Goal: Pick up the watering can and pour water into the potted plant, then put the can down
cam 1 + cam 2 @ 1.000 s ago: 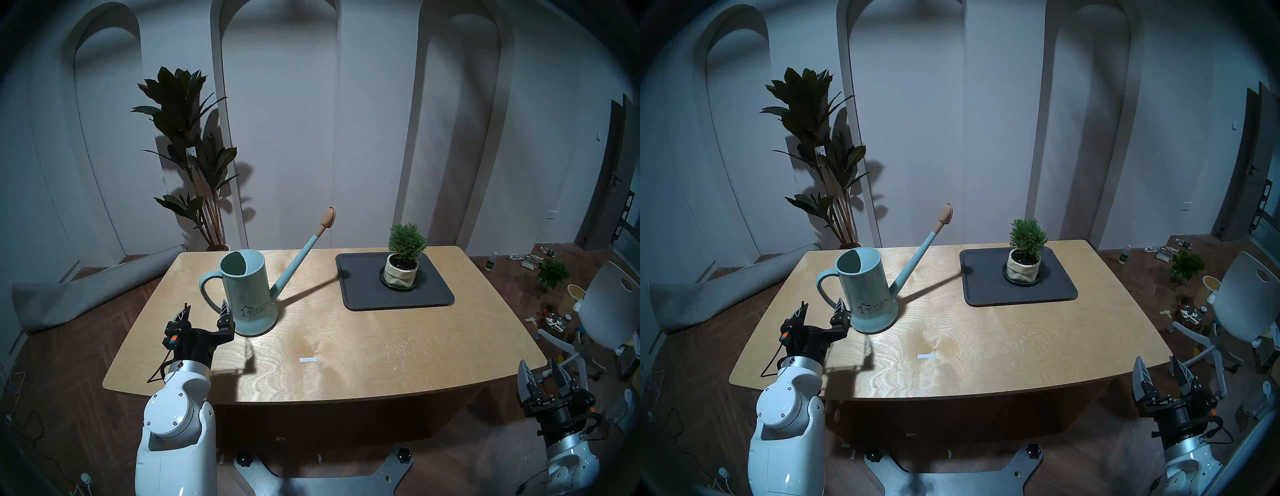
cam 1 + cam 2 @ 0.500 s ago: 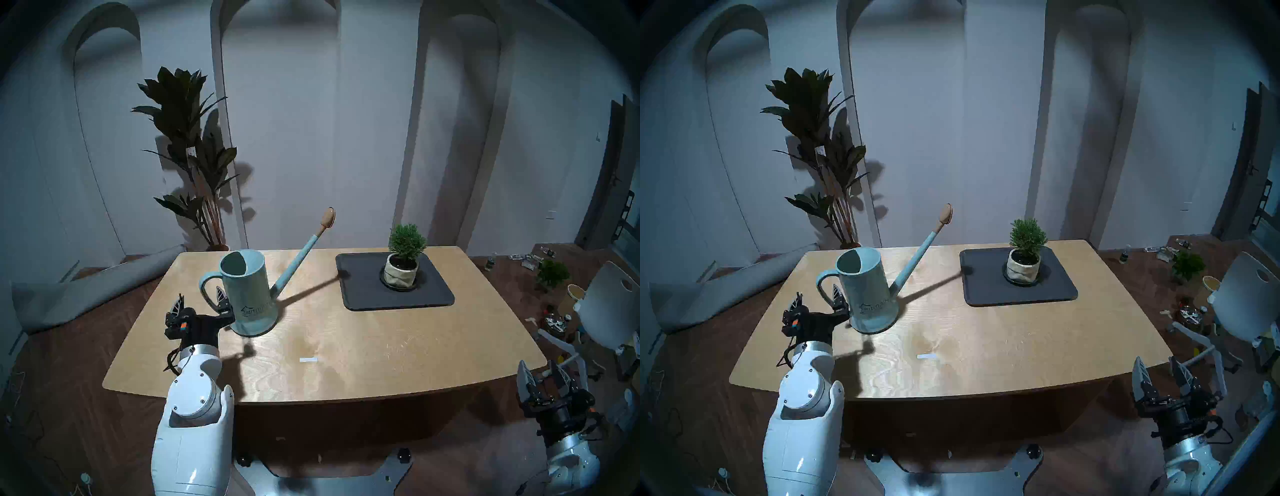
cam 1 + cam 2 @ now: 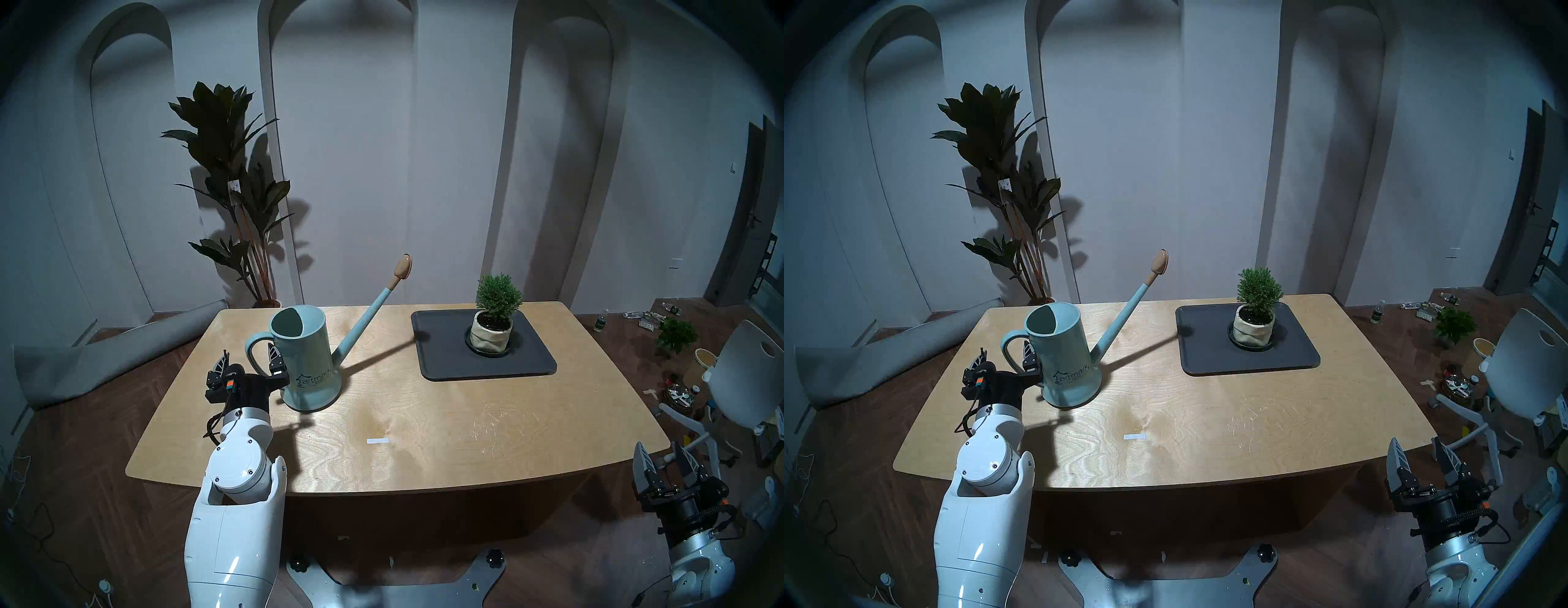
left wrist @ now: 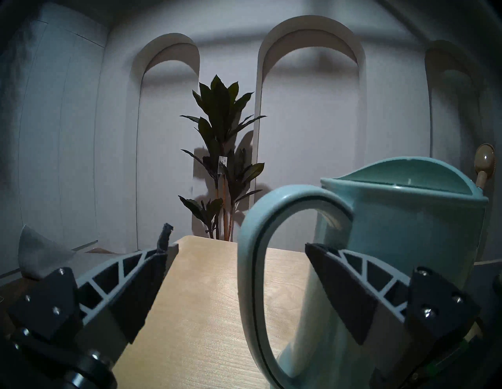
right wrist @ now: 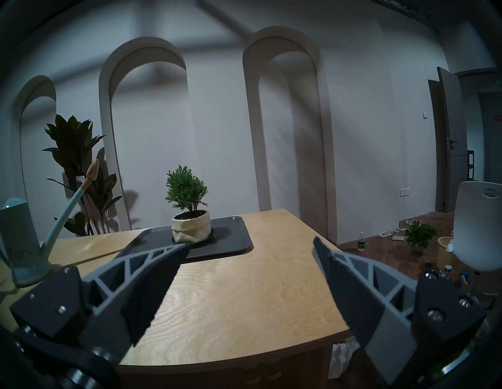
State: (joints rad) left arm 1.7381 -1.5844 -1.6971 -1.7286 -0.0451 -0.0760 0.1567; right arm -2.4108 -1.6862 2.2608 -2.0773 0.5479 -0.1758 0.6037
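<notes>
Step in hand: reaching for the grasp, nothing picked up yet. Can [image 3: 306, 358] stands upright on the table [image 3: 424, 424], at about 10 o'clock of the tabletop in the head view. Handle [image 3: 253, 356] faces 9 o'clock, spout [image 3: 369, 316] runs up toward 2 o'clock and ends short of the plant [image 3: 494, 314].

Left gripper [image 3: 250, 361] is level, fingers spread wide and straddling the handle: one fingertip outside the loop at 9 o'clock, the other in the gap between loop and can body. In the left wrist view the loop [image 4: 254, 271] sits between the fingers, nearer the inner one. No contact that I can see.

Plant is in a cream pot on a saucer, on the dark tray [image 3: 445, 365], at about 1 o'clock of the table, well apart from the can.

Right gripper [image 3: 666, 467] is parked off the table corner at 4 o'clock, fingers spread, empty.

Next, my read: push in a touch so the handle's vertical run is centred between the pads, then close. Grip high on the loop; the long spout will want to twist the can on lift. Then carry toward 2 o'clock and tip over the pot.
</notes>
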